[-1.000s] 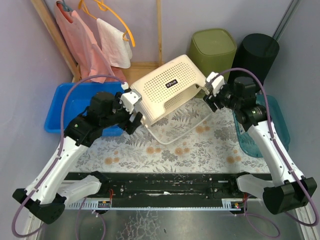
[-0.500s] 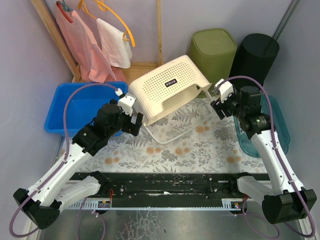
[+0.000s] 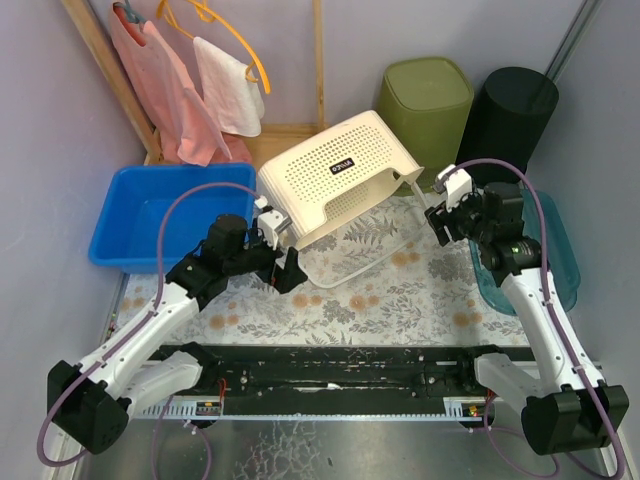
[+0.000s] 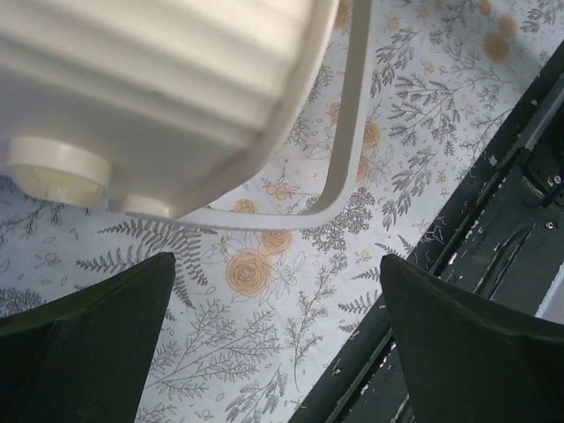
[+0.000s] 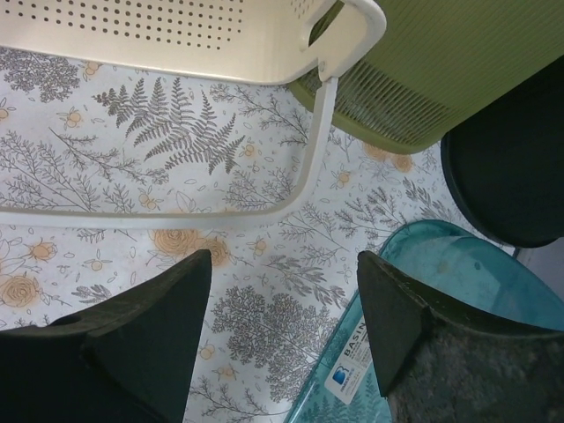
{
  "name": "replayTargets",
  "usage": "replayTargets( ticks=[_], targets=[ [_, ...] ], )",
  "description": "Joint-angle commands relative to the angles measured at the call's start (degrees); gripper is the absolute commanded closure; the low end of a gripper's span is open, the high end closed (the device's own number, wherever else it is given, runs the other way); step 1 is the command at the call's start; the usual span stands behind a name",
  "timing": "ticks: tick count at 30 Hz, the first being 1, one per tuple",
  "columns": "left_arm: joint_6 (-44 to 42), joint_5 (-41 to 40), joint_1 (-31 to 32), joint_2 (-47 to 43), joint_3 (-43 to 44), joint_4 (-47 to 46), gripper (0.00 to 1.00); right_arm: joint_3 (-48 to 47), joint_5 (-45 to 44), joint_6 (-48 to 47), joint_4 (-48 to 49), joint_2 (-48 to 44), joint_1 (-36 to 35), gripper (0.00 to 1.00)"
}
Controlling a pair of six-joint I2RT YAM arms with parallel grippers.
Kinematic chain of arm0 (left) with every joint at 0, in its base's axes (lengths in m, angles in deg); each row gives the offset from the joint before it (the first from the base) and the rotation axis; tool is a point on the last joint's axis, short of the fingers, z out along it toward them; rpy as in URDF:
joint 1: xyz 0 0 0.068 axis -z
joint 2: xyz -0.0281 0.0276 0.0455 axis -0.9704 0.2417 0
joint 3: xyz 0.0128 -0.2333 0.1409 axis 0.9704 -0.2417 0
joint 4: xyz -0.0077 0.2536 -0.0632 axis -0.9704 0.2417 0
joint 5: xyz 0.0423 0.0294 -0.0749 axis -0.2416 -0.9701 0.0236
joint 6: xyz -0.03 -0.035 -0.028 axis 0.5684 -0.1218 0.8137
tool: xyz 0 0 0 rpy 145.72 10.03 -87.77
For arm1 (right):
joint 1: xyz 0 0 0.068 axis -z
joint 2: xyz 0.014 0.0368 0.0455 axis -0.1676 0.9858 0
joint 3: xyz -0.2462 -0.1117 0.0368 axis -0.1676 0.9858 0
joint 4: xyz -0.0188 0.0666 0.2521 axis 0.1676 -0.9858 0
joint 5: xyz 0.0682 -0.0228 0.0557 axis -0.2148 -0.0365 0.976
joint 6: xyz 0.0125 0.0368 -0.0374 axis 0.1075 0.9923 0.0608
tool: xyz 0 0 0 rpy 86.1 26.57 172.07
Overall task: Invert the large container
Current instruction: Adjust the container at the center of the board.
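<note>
- Cream container (image 3: pixel 340 175) sits at mid-worktop (image 3: pixel 400 300), open side turned down and towards the near side. It is tilted rather than flat, with its near rim down on the floral cloth.
- Left pincer (image 3: pixel 284 263) has opened fully within the last second. It has dropped back from the container's left corner to the near left, fingers wide apart, holding nothing.
- Right pincer (image 3: pixel 434 215) has drawn off to the right, clear of the right rim, fingers apart and empty.
- Container has not shifted since both arms left it, so it stands unaided.
- Judgement: the turn is largely made, but the base is not level, so the container looks propped rather than fully upside down. A further push may be needed to settle it.
- Hidden: the container's far edge, and whatever bears it there. The right wrist view shows a rim corner just beside the green bin (image 3: pixel 425 95), contact uncertain.
- Both wrist views cut the container off, showing only rim and part of a wall.
</note>
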Motion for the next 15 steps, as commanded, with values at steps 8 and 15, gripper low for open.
replayTargets(
  ticks=[8, 15],
  targets=[
    [-9.53, -6.08, -0.31, 0.56, -1.40, -11.08, 0.00, -0.92, 2.72, 1.28, 1.85, -1.81, 1.55, 0.26],
    [-10.44, -8.19, -0.29, 2.30, -3.14, -14.70, 0.00, -0.61, 2.95, 1.17, 1.64, -2.56, 1.86, 0.26]
  ],
)
